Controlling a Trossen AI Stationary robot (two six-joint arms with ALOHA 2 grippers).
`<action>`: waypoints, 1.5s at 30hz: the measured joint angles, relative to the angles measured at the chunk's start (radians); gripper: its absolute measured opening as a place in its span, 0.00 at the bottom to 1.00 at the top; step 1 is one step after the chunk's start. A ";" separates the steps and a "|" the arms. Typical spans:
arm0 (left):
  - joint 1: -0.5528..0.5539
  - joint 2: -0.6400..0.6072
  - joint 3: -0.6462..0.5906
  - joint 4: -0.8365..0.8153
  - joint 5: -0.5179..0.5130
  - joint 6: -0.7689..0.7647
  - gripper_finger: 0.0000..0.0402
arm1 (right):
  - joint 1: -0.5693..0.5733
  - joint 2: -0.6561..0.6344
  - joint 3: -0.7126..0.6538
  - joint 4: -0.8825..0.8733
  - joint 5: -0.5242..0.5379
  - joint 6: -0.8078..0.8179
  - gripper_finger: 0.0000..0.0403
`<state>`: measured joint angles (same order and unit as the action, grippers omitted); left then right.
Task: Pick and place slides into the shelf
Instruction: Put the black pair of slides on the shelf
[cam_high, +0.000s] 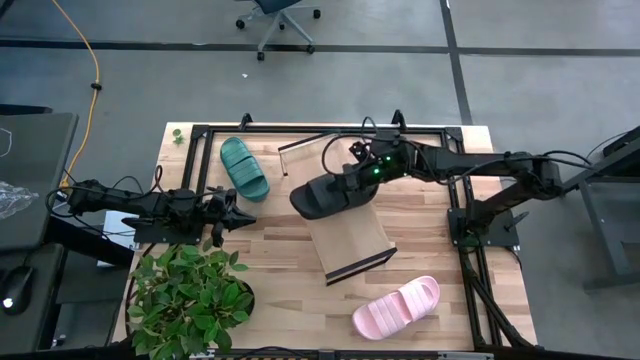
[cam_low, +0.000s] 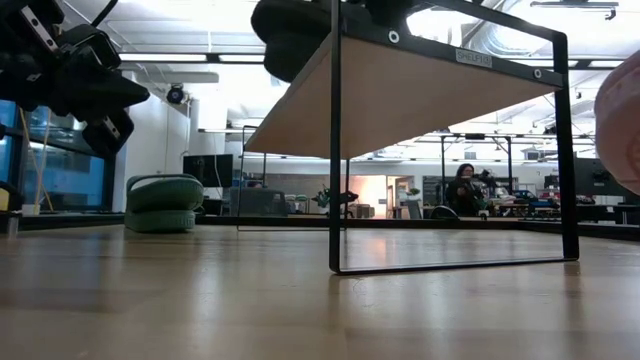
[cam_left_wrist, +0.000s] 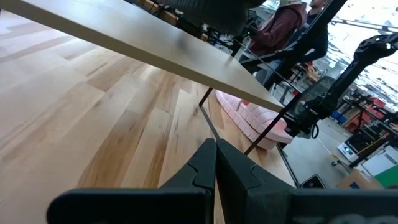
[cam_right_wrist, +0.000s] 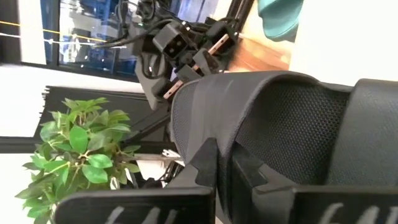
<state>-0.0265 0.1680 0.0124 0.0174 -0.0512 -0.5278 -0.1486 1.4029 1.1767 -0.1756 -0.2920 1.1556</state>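
My right gripper (cam_high: 347, 184) is shut on the black slide (cam_high: 322, 196), which is over the left edge of the shelf (cam_high: 350, 235), a light-wood board with black end rails. In the low view the black slide (cam_low: 295, 35) shows above the board's (cam_low: 400, 100) top; whether it touches the board I cannot tell. The dark green slide (cam_high: 245, 168) lies on its sole on the table, left of the shelf. The pale pink slide (cam_high: 397, 307) lies near the table's near edge. My left gripper (cam_high: 228, 215) is shut and hovers left of the shelf. My right gripper (cam_right_wrist: 222, 168) pinches the black slide by its wide smooth strap (cam_right_wrist: 202, 109), at the strap's edge. One finger (cam_right_wrist: 204, 163) is on the strap's outer side and the other (cam_right_wrist: 245, 169) is inside, over the mesh lining. The fingers come from the table's right.
A potted plant (cam_high: 185, 295) stands at the table's near left corner, just near of my left gripper. Black frame rails (cam_high: 300, 130) run along the table's far edge and right side. A person (cam_low: 462, 188) sits in the room beyond the table.
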 joint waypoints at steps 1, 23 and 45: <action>0.000 0.000 0.000 0.000 0.000 0.000 0.00 | 0.003 0.000 0.000 -0.005 0.000 0.000 0.00; 0.000 0.000 0.000 -0.003 0.018 0.001 0.00 | 0.008 0.051 0.000 -0.027 0.022 -0.040 0.00; 0.000 0.000 0.000 -0.004 0.019 -0.001 0.00 | 0.007 0.051 0.000 -0.023 0.002 -0.050 0.04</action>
<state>-0.0268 0.1680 0.0124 0.0132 -0.0326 -0.5285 -0.1413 1.4536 1.1767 -0.1986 -0.2900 1.1061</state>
